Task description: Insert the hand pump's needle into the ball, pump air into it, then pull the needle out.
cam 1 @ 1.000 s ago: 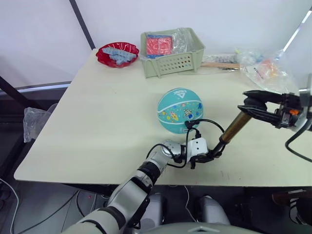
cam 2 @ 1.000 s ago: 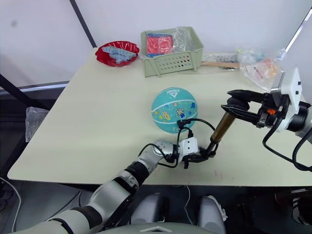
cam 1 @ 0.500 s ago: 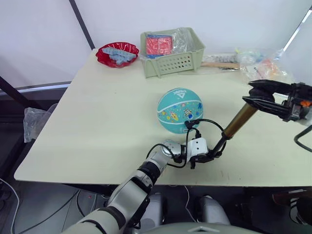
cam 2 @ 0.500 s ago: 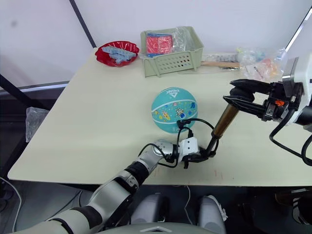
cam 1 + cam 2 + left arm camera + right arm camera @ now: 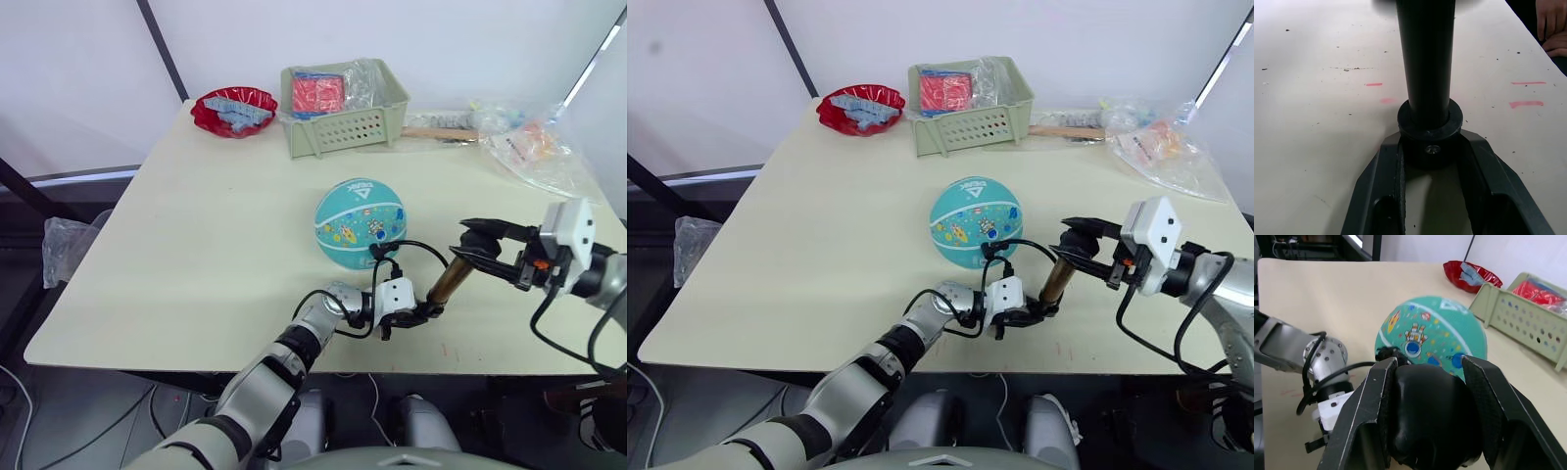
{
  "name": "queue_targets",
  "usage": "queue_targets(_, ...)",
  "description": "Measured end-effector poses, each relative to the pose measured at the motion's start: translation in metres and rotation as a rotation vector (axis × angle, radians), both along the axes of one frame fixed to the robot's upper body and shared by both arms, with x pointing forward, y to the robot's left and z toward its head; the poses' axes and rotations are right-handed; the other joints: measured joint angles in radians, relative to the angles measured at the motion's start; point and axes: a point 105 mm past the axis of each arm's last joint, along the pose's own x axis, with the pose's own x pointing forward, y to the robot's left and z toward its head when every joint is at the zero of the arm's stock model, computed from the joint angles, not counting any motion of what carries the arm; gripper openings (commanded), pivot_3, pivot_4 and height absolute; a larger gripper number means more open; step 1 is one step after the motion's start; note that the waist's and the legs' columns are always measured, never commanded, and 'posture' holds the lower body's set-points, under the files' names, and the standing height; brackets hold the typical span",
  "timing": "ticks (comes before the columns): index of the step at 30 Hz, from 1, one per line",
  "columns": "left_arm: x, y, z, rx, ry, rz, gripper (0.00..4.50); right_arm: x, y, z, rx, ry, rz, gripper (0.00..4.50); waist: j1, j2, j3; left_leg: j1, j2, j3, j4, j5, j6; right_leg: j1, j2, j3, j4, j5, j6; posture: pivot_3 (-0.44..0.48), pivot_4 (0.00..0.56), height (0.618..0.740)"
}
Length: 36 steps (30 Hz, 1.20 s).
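Beige tabletop [image 5: 196, 255], matte, lightly scuffed, with pink marks near the front edge; white wall behind.

Ball [image 5: 361, 222] sits centre frame: teal, glossy rubber, printed graphics. Hand pump [image 5: 446, 284] stands just lower right of it, tilted, long axis running from the black foot at lower centre up and right to the T-handle. Gold-bronze metal barrel, smooth; only a short length shows between foot and handle, so I judge this is the bottom of a stroke.

Left gripper [image 5: 419, 313] is clamped on the pump's black foot collar, pinning it at the table; the left wrist view shows both fingers [image 5: 1383, 176] hugging the collar. Right gripper [image 5: 480, 247] is closed around the black T-handle at mid right, fingers either side of the knob in the right wrist view.

Thin black hose [image 5: 416, 245] loops from the foot up and over to the ball's lower right face. Needle [image 5: 376, 252] appears seated there; the tip itself is too small to confirm.

Key relation: the pump axis points up and right, away from the ball, so the next stroke should travel along that line. Off-axis pull would likely tug the hose and roll the ball.

Upper frame: green perforated plastic basket [image 5: 345, 125], red bowl [image 5: 235, 108], crinkled clear bags [image 5: 534, 147].
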Motion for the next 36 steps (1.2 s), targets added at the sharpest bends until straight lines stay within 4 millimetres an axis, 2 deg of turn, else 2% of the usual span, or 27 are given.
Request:
queue_targets(2, 0.0, 0.0, 0.0, 0.0, 0.001, 0.0, 1.08, 0.0, 0.001, -0.013, -0.008, 0.006, -0.008, 1.58, 0.0, -0.001, -0.001, 0.0, 0.0, 0.0, 0.0, 0.0, 0.0, 0.0, 0.0, 0.0, 0.0, 0.0, 0.0, 0.0, 0.15, 0.738)
queue_targets(8, 0.0, 0.0, -0.001, 0.0, 0.002, 0.001, 1.08, 0.0, 0.002, -0.034, -0.015, 0.035, -0.025, 1.58, 0.0, -0.001, -0.002, 0.0, 0.0, 0.0, 0.0, 0.0, 0.0, 0.0, 0.0, 0.0, 0.0, 0.0, 0.0, 0.0, 0.15, 0.738)
queue_targets(21, -0.001, -0.002, 0.001, -0.003, 0.0, -0.004, 1.08, 0.006, -0.002, -0.022, 0.011, 0.06, -0.038, 1.58, 0.002, 0.001, 0.001, 0.0, 0.0, 0.0, 0.0, 0.0, 0.0, 0.0, 0.001, -0.001, 0.0, 0.0, 0.0, 0.0, 0.15, 0.738)
queue_targets(23, 0.0, -0.003, 0.003, -0.009, -0.005, -0.006, 1.08, 0.009, -0.011, 0.002, 0.023, 0.056, -0.029, 1.58, 0.003, 0.007, 0.007, -0.001, -0.001, 0.001, 0.0, 0.0, 0.0, 0.0, 0.0, 0.0, 0.0, 0.0, 0.0, 0.0, 0.15, 0.738)
queue_targets(26, 0.0, -0.004, 0.003, -0.011, -0.007, -0.01, 1.08, 0.008, -0.017, 0.024, 0.039, 0.042, -0.014, 1.58, 0.005, 0.007, 0.008, -0.002, -0.001, 0.0, 0.0, 0.001, 0.002, -0.001, 0.0, -0.001, 0.0, 0.0, 0.0, 0.0, 0.15, 0.738)
queue_targets(36, 0.0, -0.003, 0.004, -0.011, -0.009, -0.01, 1.08, 0.001, -0.025, 0.083, 0.094, -0.026, 0.008, 1.58, 0.003, 0.006, 0.01, -0.002, -0.001, 0.0, 0.0, 0.0, 0.0, -0.001, -0.001, 0.0, 0.0, 0.0, 0.0, 0.0, 0.15, 0.738)
